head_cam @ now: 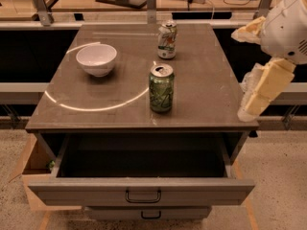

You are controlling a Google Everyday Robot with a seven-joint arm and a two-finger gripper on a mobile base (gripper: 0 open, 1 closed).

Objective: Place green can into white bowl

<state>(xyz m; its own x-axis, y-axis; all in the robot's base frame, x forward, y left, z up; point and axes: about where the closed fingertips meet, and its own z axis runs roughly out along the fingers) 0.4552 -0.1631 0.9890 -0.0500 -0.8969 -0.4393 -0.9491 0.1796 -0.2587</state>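
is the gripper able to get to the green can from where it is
Probably yes. The gripper hangs beside the table's right edge; the green can stands upright near the front, and nothing lies between them.
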